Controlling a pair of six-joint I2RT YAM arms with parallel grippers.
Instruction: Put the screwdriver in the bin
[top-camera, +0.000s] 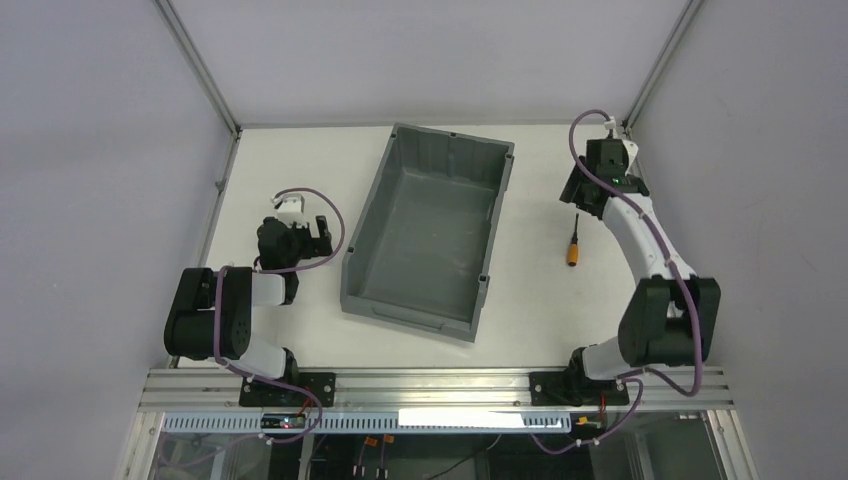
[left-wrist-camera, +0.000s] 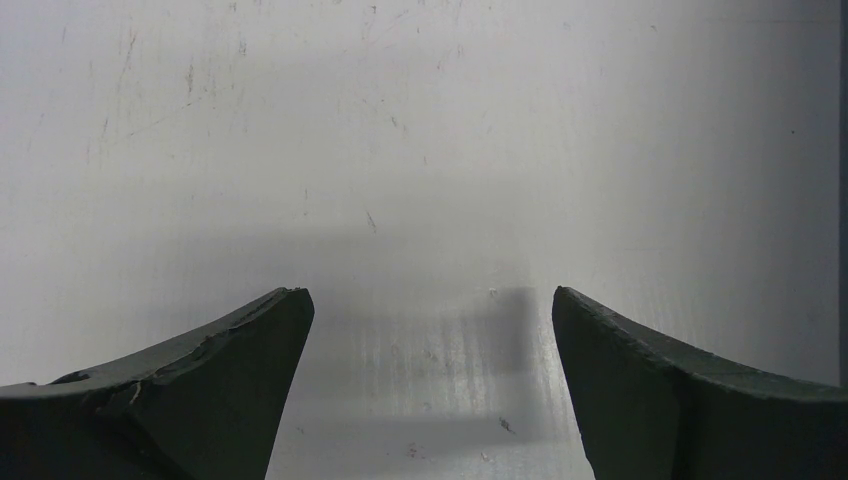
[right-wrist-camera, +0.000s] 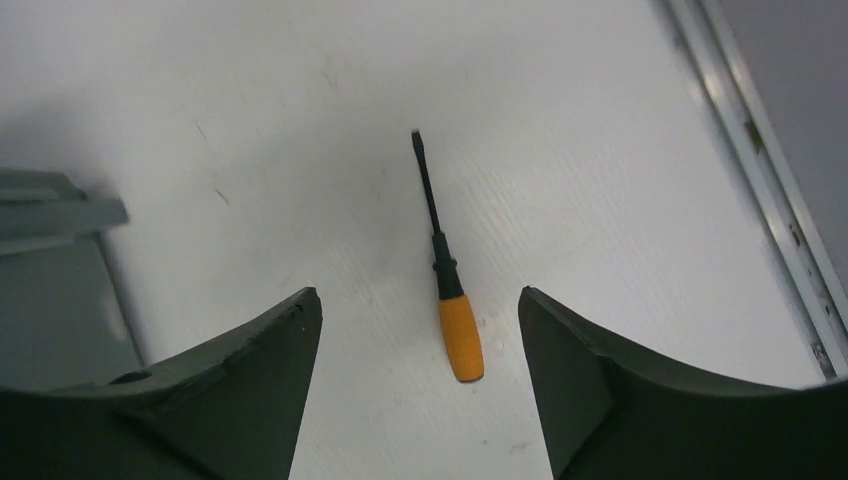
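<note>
The screwdriver (top-camera: 573, 243), with a short orange handle and thin black shaft, lies on the white table to the right of the bin (top-camera: 365, 215), apart from it. The bin is large, dark grey and shows nothing inside. My right gripper (top-camera: 580, 198) hovers above the shaft end of the screwdriver and is open and empty. In the right wrist view the screwdriver (right-wrist-camera: 452, 305) lies between and ahead of the open fingers, handle nearest; the gripper (right-wrist-camera: 420, 300) does not touch it. My left gripper (top-camera: 320, 232) is open and empty, left of the bin.
The table's right edge rail (right-wrist-camera: 770, 170) runs well to the right of the screwdriver. A corner of the bin (right-wrist-camera: 60, 215) shows at the left of the right wrist view. The left wrist view shows only bare scratched table (left-wrist-camera: 420, 150) under the gripper (left-wrist-camera: 430, 295).
</note>
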